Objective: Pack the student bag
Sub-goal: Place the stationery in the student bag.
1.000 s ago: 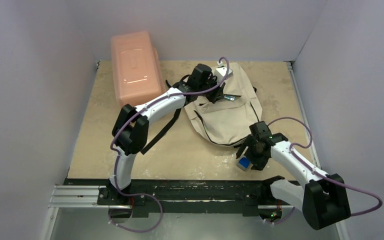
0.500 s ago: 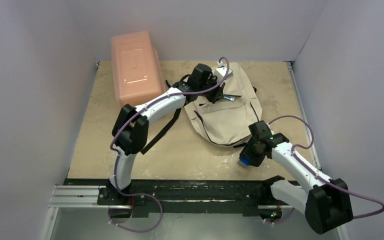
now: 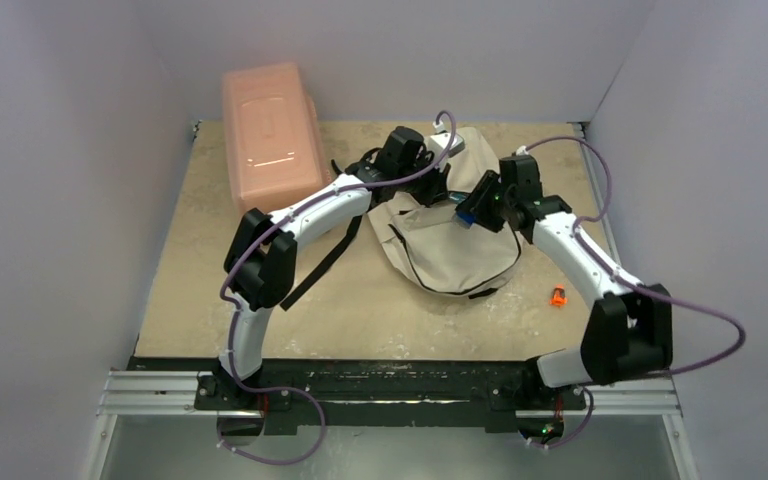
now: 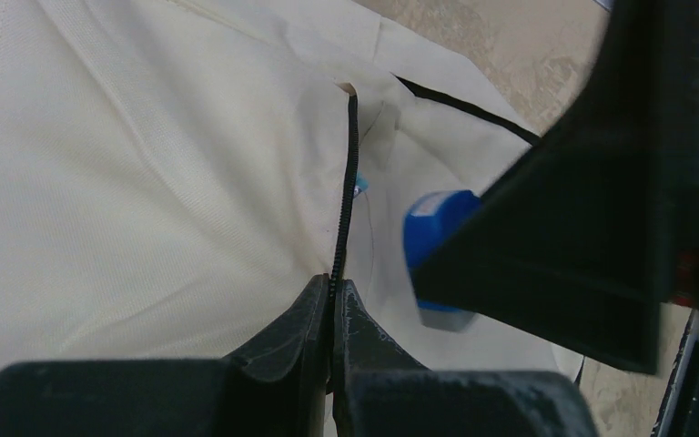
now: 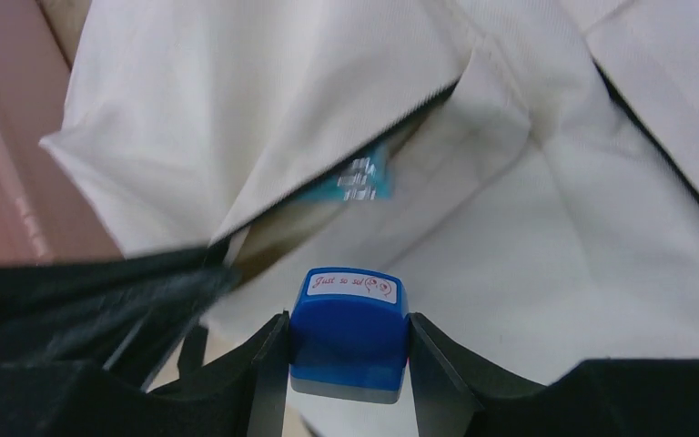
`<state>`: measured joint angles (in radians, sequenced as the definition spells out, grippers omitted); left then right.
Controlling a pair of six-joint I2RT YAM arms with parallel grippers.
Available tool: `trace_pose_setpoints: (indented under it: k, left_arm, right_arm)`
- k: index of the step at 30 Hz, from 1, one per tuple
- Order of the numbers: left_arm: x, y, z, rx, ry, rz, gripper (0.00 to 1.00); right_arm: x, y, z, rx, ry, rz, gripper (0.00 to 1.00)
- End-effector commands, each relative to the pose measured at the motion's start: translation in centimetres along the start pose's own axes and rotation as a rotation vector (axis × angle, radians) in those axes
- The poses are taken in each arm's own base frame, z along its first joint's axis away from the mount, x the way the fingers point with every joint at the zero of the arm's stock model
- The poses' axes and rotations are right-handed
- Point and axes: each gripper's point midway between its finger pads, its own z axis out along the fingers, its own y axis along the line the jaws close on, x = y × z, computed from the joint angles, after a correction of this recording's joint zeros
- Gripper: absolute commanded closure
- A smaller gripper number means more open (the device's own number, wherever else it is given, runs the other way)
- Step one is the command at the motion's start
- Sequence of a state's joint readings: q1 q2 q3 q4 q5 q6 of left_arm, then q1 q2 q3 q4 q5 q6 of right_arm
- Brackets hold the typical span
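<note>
The student bag (image 3: pixel 455 250) lies cream-beige at the table's middle back, its top toward the far wall. My left gripper (image 3: pixel 440 187) is shut on the black zipper edge (image 4: pixel 348 182) of the bag's opening, fingertips pressed together (image 4: pixel 332 289). My right gripper (image 5: pixel 349 339) is shut on a blue stamp block (image 5: pixel 349 328) with a white label, held just above the bag's fabric beside the opening (image 5: pixel 328 196). A teal item (image 5: pixel 357 177) shows inside that slit. The top view has the stamp (image 3: pixel 466 215) next to the left gripper.
A rigid pink plastic box (image 3: pixel 270 130) stands at the back left against the wall. Black webbing straps (image 3: pixel 322 262) trail from the bag toward the left arm. A small orange item (image 3: pixel 558 296) lies on the table right of the bag. Walls close in on three sides.
My right arm has swung from the near table edge up to the bag's top, carrying the blue stamp. The small orange item now shows. The left arm has held still.
</note>
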<state>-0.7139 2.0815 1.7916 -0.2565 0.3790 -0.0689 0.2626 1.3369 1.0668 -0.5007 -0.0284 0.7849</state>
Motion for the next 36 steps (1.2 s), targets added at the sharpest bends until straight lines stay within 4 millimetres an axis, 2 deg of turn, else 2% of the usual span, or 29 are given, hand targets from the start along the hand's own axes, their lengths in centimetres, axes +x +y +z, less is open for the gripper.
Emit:
trace_pose_setpoints:
  k: [1, 5, 7, 9, 12, 15, 17, 19, 22, 27, 31, 36]
  left_arm:
    - [-2.4, -3.8, -1.3, 0.119, -0.044, -0.039, 1.00]
    - [-2.8, -4.2, -1.5, 0.138, -0.056, -0.045, 1.00]
    - [-2.9, -4.3, -1.6, 0.143, -0.056, -0.037, 1.00]
    - [-2.8, -4.3, -1.6, 0.143, -0.054, -0.034, 1.00]
    - [-2.7, -4.3, -1.5, 0.145, -0.055, -0.040, 1.00]
    - [-3.0, -3.9, -1.3, 0.131, -0.074, -0.069, 1.00]
    - [-3.0, -3.0, -1.1, 0.095, -0.086, -0.121, 1.00]
    - [-3.0, -1.6, -1.1, 0.058, -0.094, -0.213, 1.00]
    - [-2.2, 0.1, -0.9, 0.031, -0.086, -0.353, 1.00]
    - [-1.6, 0.4, -0.4, 0.055, -0.072, -0.424, 1.00]
    - [-1.2, 1.2, -0.3, 0.035, -0.055, -0.469, 1.00]
    - [-0.1, 2.0, 0.2, 0.013, -0.012, -0.497, 1.00]
  right_arm:
    - [-4.5, 3.5, 3.8, -0.181, -0.118, -0.047, 0.80]
    - [-4.4, 4.3, 5.8, -0.272, -0.135, -0.053, 0.80]
    - [-5.1, 4.9, 6.0, -0.324, -0.188, -0.040, 0.79]
    - [-5.9, 5.4, 6.1, -0.385, -0.249, 0.005, 0.74]
    - [-7.0, 4.7, 7.3, -0.413, -0.341, 0.118, 0.73]
    - [-7.9, 3.9, 8.4, -0.389, -0.459, 0.144, 0.62]
    - [-7.7, 2.5, 9.7, -0.334, -0.492, 0.114, 0.53]
    - [-7.7, 2.2, 9.7, -0.343, -0.524, 0.058, 0.47]
    - [-7.8, 2.9, 9.7, -0.351, -0.570, -0.041, 0.44]
    - [-8.2, 3.9, 11.7, -0.345, -0.595, -0.142, 0.38]
    - [-6.7, 2.8, 11.2, -0.273, -0.501, -0.193, 0.29]
    - [-4.1, 0.0, 11.0, -0.119, -0.324, -0.250, 0.09]
